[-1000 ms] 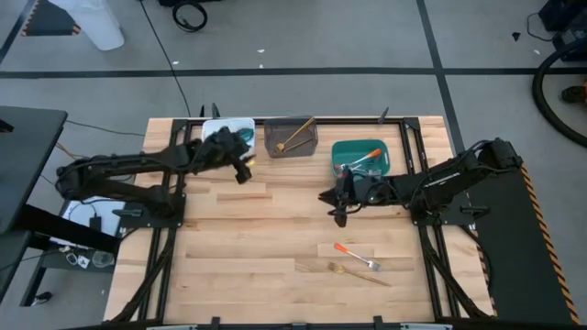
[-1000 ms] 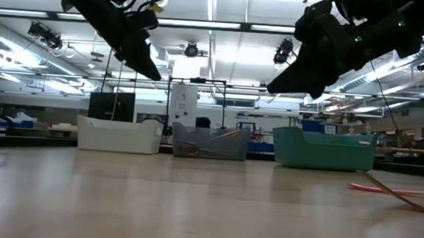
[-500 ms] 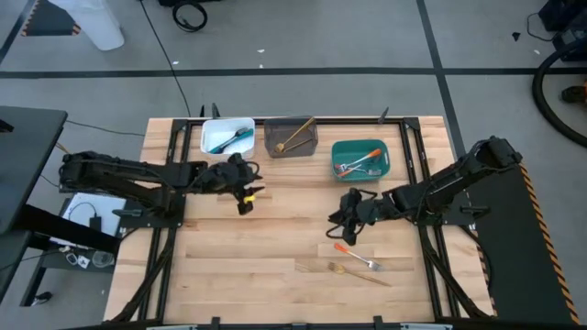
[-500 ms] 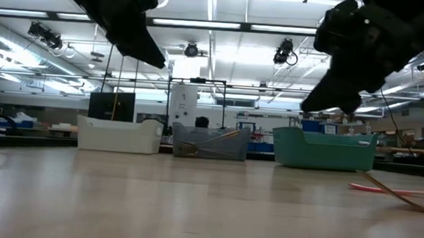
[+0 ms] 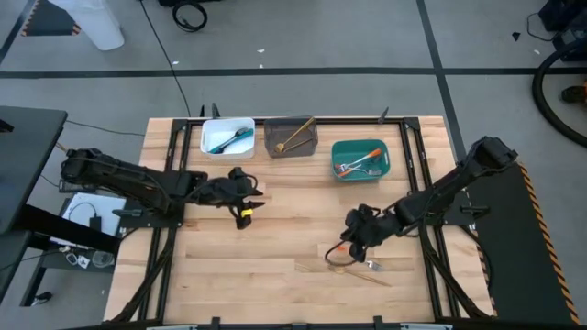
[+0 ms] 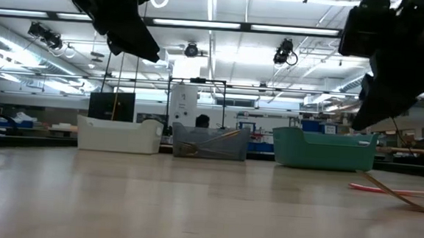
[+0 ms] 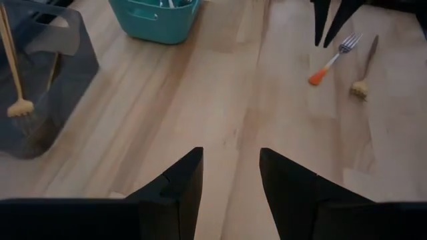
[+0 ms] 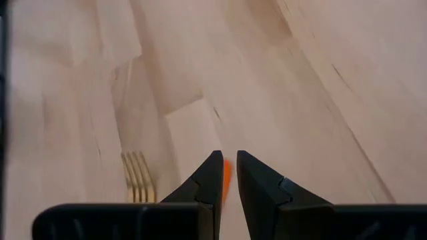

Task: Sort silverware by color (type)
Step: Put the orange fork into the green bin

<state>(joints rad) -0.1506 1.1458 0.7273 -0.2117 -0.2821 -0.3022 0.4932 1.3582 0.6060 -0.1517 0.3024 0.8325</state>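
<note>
Most forks already lie sorted in the far white rectangular bin (image 5: 227,137), grey bin (image 5: 292,137) and teal bin (image 5: 359,159). The orange-handled metal fork (image 7: 333,59) and tan-handled fork (image 7: 365,69) remain on the near right table. The right gripper (image 8: 227,175), jaws narrow and empty, hangs over the orange one; the left gripper (image 7: 230,175) waits part open, mid-left.

A white bin (image 5: 227,137), a grey bin (image 5: 291,137) and a teal bin (image 5: 359,159) stand in a row along the far edge of the wooden table (image 5: 275,229).
</note>
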